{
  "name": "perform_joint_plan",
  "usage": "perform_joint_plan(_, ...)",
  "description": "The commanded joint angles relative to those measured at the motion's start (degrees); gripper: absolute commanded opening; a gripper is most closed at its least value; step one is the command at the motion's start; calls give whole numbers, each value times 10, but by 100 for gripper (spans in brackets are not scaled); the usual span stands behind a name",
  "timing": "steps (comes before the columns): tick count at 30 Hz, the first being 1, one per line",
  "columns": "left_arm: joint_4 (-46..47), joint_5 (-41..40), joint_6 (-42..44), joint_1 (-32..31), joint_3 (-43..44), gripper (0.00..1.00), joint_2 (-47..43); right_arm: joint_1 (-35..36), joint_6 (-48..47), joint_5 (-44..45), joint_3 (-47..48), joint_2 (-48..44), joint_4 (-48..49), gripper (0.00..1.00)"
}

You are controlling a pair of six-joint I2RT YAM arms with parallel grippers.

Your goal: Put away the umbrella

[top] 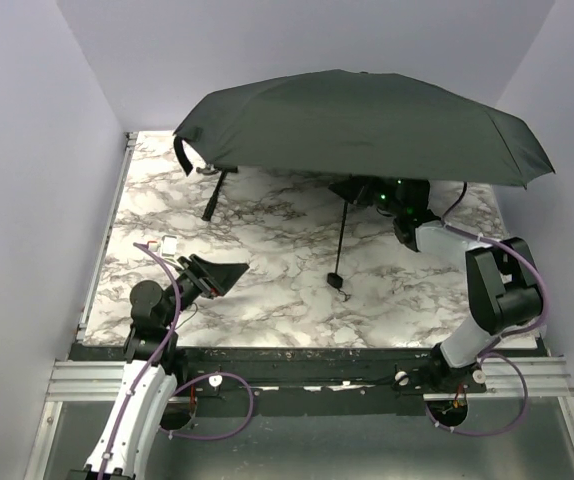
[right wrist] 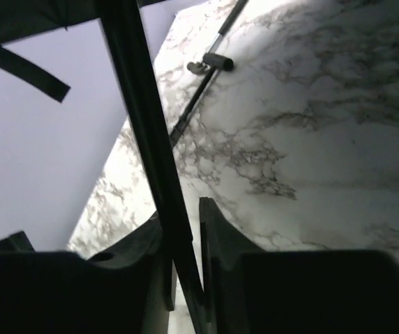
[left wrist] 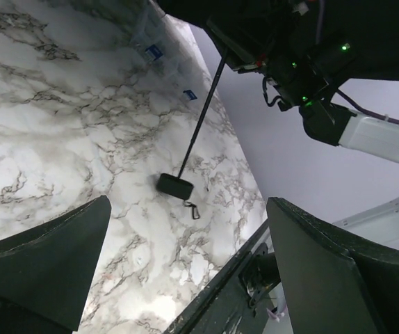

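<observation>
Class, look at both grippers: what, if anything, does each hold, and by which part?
The right gripper clamps the umbrella by its thin shaft, just under the canopy. The left gripper is open and holds nothing.

left arm [top: 152, 305]: folded low near its base, wrist angled up | left gripper [top: 225, 278]: jaws spread wide, nothing between | right arm [top: 502, 285]: elbow raised, forearm reaching inward over the table | right gripper [right wrist: 180, 229]: jaws nearly together, pinching the thin umbrella [right wrist: 144, 139] rod
</observation>
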Motion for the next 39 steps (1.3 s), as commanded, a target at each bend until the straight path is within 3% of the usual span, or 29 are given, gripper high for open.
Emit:
perform_joint_plan(1,61,-13,-32,-3,-17,99,-5,2,44,-15,36,22,48,12)
perform_joint_plan(3,131,-14,-65,-4,-34,99,6,2,46,-60,35,13,54,1)
perform_joint_plan(7,268,-28,-102,-17,-26,99,68,5,76,-172,62,-30,41,0)
perform_joint_plan(14,411,-44,-93,-100,128,99,264,30,152,-327,109,-91,47,0)
perform_joint_plan(22,560,-121,-44,-226,307,94,474,56,125,-363,117,-120,-14,0)
perform_joint_plan(27,544,-169,-14,-260,378,93,541,62,110,-366,124,-126,-35,0)
perform_joint_plan(39,494,-187,-31,-280,483,71,643,76,67,-374,124,-142,-79,0)
